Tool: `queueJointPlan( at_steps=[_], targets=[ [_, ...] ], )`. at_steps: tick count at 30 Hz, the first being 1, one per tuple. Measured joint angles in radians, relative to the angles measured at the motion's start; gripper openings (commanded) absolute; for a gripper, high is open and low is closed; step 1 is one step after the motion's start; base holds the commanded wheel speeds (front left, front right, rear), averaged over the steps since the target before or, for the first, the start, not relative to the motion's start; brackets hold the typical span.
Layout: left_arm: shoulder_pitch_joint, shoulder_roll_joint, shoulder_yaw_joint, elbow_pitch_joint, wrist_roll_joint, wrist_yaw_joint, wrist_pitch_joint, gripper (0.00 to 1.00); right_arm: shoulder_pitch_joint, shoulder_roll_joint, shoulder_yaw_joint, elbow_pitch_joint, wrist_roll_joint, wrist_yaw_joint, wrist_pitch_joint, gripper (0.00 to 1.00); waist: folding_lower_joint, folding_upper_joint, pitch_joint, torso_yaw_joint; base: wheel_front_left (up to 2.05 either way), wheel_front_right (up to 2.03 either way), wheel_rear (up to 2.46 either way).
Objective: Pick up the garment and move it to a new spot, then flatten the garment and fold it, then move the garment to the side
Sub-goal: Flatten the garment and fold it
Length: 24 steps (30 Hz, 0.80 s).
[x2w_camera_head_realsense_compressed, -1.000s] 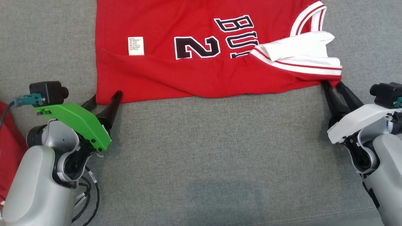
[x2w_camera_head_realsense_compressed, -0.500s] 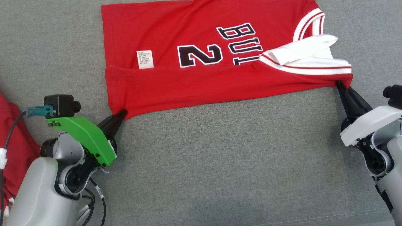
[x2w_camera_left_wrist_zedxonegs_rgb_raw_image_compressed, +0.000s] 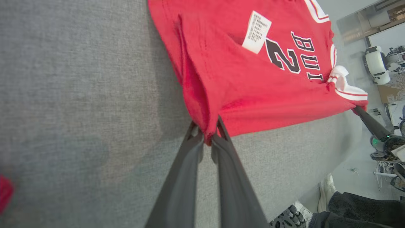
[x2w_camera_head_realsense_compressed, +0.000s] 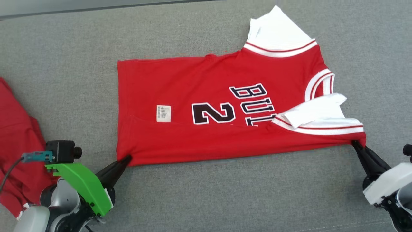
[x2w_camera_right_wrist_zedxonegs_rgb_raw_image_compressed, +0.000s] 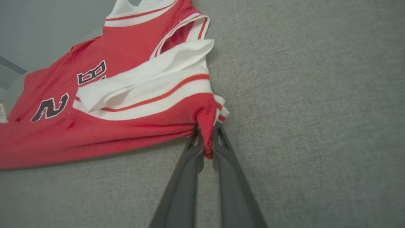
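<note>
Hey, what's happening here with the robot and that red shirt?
A two-armed robot is working on a red jersey spread on a grey fabric surface. Its left gripper is shut on the near hem corner, its right gripper on the near corner by the white-trimmed sleeve. The near strip is already lapped over part of the lettering, and the cloth is stretched between the two grips. Another red garment lies at the robot's left.

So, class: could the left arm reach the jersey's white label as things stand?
Probably not yet: its tool is shut on the corner of the jersey; the label itself lies uncovered.
</note>
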Motion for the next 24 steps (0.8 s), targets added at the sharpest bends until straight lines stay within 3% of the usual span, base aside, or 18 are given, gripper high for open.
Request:
queueJointPlan(
  at_steps=[8,16,24],
  targets=[
    [0.131,0.053,0.059,-0.186,-0.052,0.010,0.035,0.00,0.145,-0.041,-0.065,-0.171,0.049,-0.014,0.014,0.00,0.0000,0.0000,-0.045,-0.035,0.00,0.00,0.00],
    [0.290,0.037,0.056,-0.238,-0.105,0.051,0.062,0.00,0.283,-0.034,-0.072,-0.248,0.096,-0.048,0.042,0.00,0.0000,0.0000,-0.037,-0.063,0.00,0.00,0.00],
    [0.312,0.010,0.040,-0.250,-0.102,0.076,0.063,0.00,0.304,-0.037,-0.057,-0.264,0.100,-0.073,0.078,0.00,0.0000,0.0000,-0.005,-0.062,0.00,0.00,0.00]
  ],
)
